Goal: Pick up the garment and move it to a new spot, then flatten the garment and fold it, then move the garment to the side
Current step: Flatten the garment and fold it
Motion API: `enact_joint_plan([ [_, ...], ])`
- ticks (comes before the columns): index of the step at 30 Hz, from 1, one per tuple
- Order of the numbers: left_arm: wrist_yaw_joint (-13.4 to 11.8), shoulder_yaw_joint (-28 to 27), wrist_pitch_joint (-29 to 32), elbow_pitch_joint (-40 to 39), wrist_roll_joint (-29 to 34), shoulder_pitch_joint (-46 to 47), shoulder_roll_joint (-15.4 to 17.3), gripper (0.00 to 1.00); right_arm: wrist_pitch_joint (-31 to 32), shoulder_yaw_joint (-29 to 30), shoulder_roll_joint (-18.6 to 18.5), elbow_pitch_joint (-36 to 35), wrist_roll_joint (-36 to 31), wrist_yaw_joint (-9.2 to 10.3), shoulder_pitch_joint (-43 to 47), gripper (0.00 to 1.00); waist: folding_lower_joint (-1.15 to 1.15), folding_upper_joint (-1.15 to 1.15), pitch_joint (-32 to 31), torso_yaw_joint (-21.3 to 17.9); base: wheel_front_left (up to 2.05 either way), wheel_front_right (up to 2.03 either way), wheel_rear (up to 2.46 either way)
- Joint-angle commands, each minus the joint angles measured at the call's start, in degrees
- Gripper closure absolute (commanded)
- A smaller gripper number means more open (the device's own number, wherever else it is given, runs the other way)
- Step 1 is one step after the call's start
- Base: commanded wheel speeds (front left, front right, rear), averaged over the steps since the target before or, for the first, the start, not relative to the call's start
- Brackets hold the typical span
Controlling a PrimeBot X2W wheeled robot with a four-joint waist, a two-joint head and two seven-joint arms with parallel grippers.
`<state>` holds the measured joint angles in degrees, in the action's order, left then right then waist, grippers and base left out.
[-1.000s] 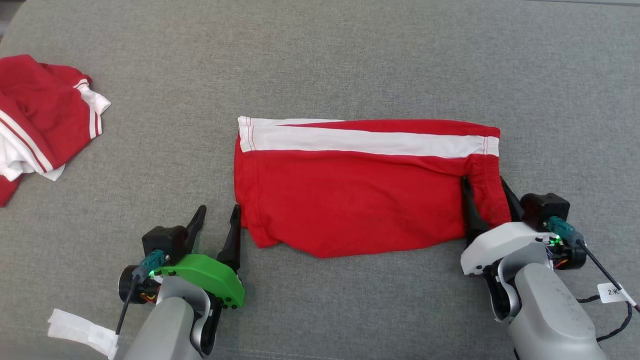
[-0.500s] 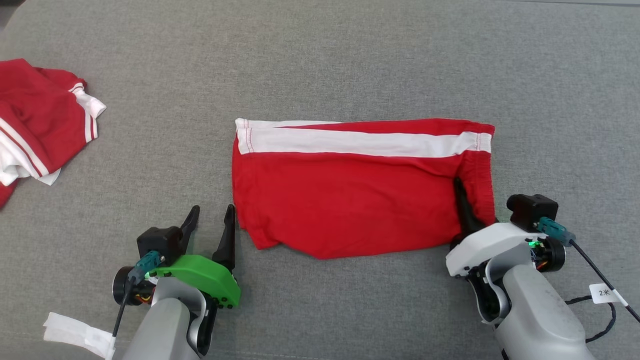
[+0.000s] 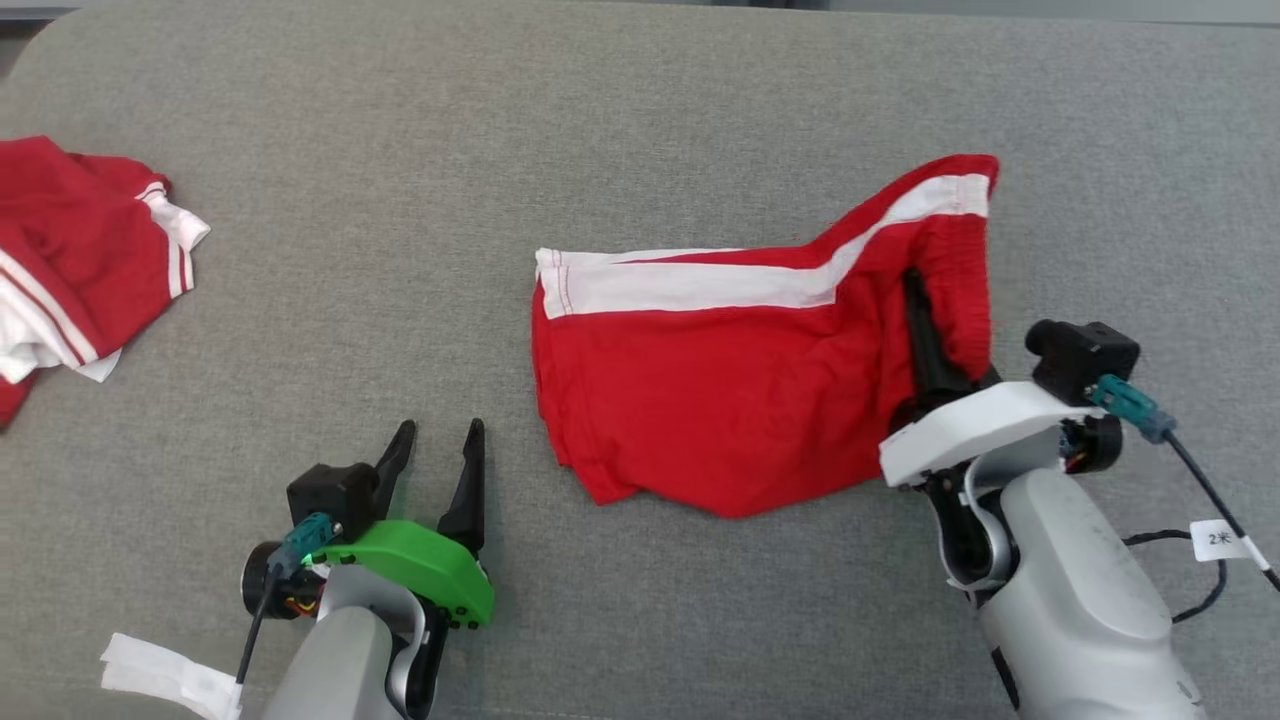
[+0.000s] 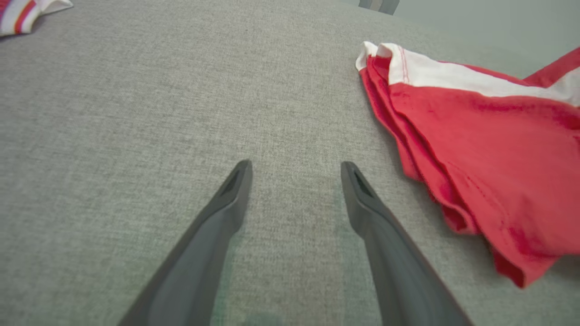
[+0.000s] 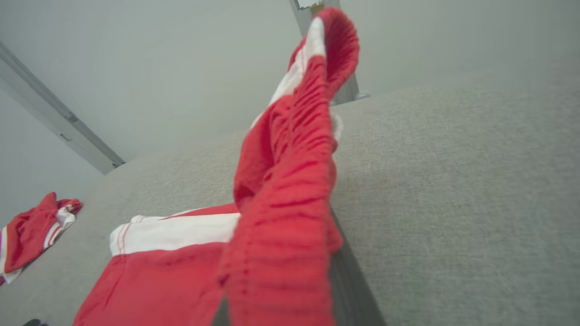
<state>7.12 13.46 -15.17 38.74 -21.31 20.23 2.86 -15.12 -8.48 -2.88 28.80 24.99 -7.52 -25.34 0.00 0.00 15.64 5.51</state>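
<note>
Garment, red fabric shorts with white side stripe [image 3: 720, 400]: on grey woven cushion [image 3: 400, 150], right end raised
Right gripper [image 3: 945, 300]: dark fingers pinched on raised waistband end
Left gripper [image 3: 440, 428]: fingers spread wide, empty, near hem

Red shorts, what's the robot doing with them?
The robot's right claw is shut on the waistband end of the folded red shorts and holds that end up off the grey fabric surface, while the other end lies flat. Its left claw is open beside the shorts, touching nothing. Another red and white garment sits crumpled at the far left.
</note>
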Motion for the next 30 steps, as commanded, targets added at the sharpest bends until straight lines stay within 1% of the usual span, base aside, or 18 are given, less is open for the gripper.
enact_joint_plan([
  [1, 0.37, 0.61, 0.06, -0.23, -0.59, -1.22, 0.13, 0.0, -0.04, -1.63, -0.06, 0.07, 1.37, 0.06, -0.82, 1.0, 0.0, 0.0, -0.28, 1.76, 0.0, 0.0, 0.0],
  [5, -0.03, 2.93, 0.05, -0.21, -2.12, -1.74, 0.11, 0.0, -0.04, -7.94, -0.13, 2.09, 3.61, 0.06, -2.43, 1.0, 0.0, 0.0, -0.82, 5.55, 0.0, 0.0, 0.0],
  [11, -0.9, 6.31, 0.04, -0.55, -4.11, -2.52, 0.13, 0.0, -0.04, -12.36, -0.09, 6.88, 4.82, 0.06, -4.56, 1.0, 0.0, 0.0, -1.13, 12.02, 0.0, 0.0, 0.0],
  [14, -1.31, 7.39, 0.04, -0.65, -4.78, -2.87, 0.11, 0.0, -0.04, -14.63, -0.09, 8.44, 5.78, 0.05, -5.47, 1.0, 0.0, 0.0, -1.17, 14.1, 0.0, 0.0, 0.0],
  [15, -1.41, 7.63, 0.04, -0.77, -4.87, -2.9, 0.11, 0.0, -0.04, -15.96, -0.09, 8.85, 6.11, 0.05, -5.79, 0.6, 0.0, 0.0, -1.24, 14.65, 0.0, 0.0, 0.0],
  [16, -1.48, 7.75, 0.04, -0.9, -4.85, -2.99, 0.1, 0.0, -0.04, -17.17, -0.1, 9.11, 6.3, 0.05, -6.06, 0.29, 0.0, 0.0, -1.28, 14.96, 0.0, 0.0, 0.0],
  [17, -1.63, 7.77, 0.04, -1.01, -4.86, -3.12, 0.1, 0.0, -0.04, -18.25, -0.1, 9.28, 6.95, 0.05, -6.25, 0.0, 0.0, 0.0, -1.29, 15.14, 0.0, 0.0, 0.0],
  [21, -2.16, 7.27, 0.04, -1.51, -4.51, -3.12, 0.1, 0.0, -0.04, -21.93, -0.17, 6.79, 10.13, 0.04, -6.82, 0.0, 0.0, 0.0, -1.62, 14.65, 0.0, 0.0, 0.0],
  [24, -2.51, 6.23, 0.04, -2.36, -3.55, -2.99, 0.08, 0.0, -0.04, -22.34, -0.23, 4.84, 10.03, 0.05, -6.11, 0.0, 0.0, 0.0, -2.04, 12.89, 0.0, 0.0, 0.0],
  [27, -2.77, 5.02, 0.04, -3.4, -2.31, -3.03, 0.12, 0.0, -0.04, -18.74, -0.24, 3.35, 6.98, 0.05, -4.52, 0.0, 0.0, 0.0, -2.55, 10.71, 0.0, 0.0, 0.0],
  [30, -3.33, 3.02, 0.05, -5.85, -0.15, -3.49, 0.12, 0.0, -0.04, -11.23, -0.21, 1.8, 1.81, 0.04, -1.77, 0.0, 0.0, 0.0, -3.21, 8.1, 0.0, 0.0, 0.0],
])
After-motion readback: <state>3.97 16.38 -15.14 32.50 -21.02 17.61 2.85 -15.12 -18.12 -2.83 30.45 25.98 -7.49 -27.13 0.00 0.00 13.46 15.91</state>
